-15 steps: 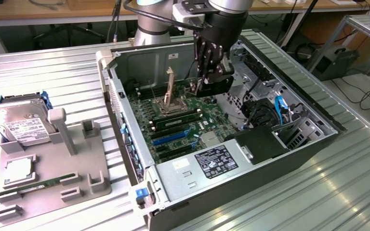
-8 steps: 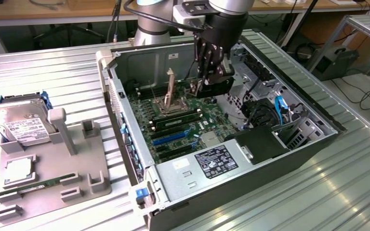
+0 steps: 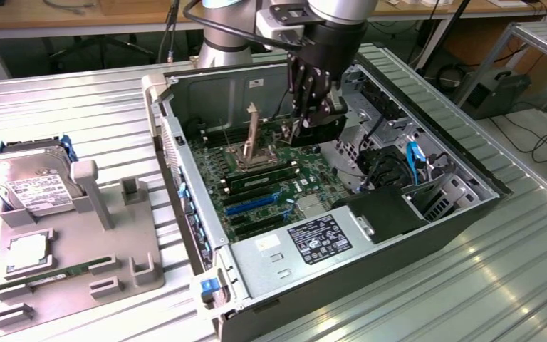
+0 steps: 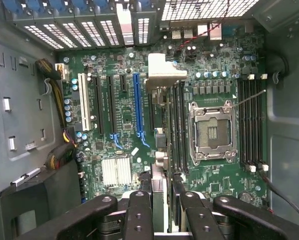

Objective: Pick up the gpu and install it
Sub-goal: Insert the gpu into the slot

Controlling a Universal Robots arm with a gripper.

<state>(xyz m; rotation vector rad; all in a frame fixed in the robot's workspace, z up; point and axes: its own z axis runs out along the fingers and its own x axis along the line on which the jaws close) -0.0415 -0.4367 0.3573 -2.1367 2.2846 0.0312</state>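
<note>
The gripper (image 3: 313, 117) is down inside the open computer case (image 3: 464, 214), its fingers (image 4: 139, 212) pressed in from both sides on the gpu (image 3: 316, 133). So the card is off the table and in the air above the motherboard (image 3: 273, 192). It hangs on edge, connector side down, which looks like the right attitude for dropping into a slot rather than lying flat. From the wrist view the card is seen along its thin top edge, with its pale metal end bracket (image 4: 164, 75) pointing toward the vented slot covers (image 4: 89, 30) in the case's rear wall, where that bracket would have to seat. The card runs parallel to the long blue slot (image 4: 137, 107) and just beside it, over the neighbouring black slots; I can't tell which one it lines up with, nor whether it touches the board. The empty processor socket (image 4: 210, 131) sits off to one side, clear of the card. Over on the exterior view's left, the grey tray (image 3: 112, 263) holds the hard drive (image 3: 26, 184) and the memory stick (image 3: 45, 279), well apart from the action.
</note>
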